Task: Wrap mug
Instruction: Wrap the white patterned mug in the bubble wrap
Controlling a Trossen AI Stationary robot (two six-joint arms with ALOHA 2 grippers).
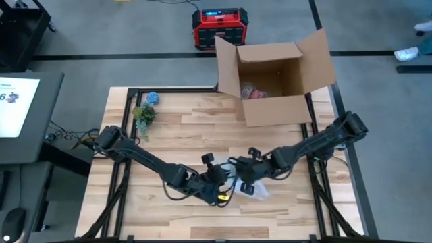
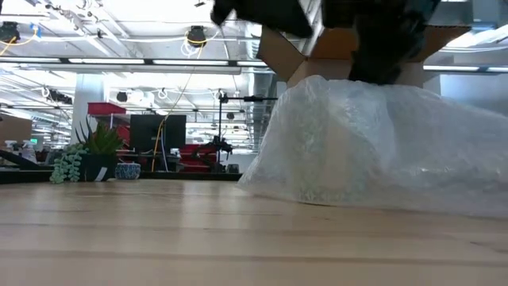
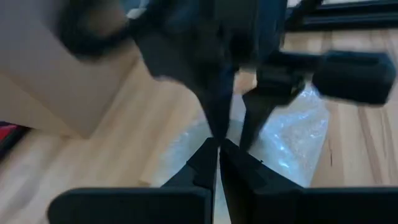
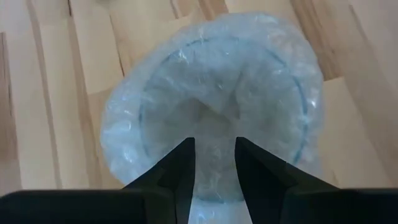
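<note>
**Both tools meet over the bubble-wrapped mug**

Near the front of the tabletop (image 1: 169, 128), the mug (image 4: 217, 99) sits bundled in bubble wrap (image 2: 373, 143); its round rim shows through the plastic in the right wrist view. The right tool (image 4: 214, 158) hangs just above it, fingers parted and grasping nothing. The left tool (image 3: 219, 146) lies beside the bundle, fingers pressed together, perhaps pinching a wrap edge. Farther back stand an open cardboard box (image 1: 277, 74) and a small potted plant (image 1: 144, 116).
</note>
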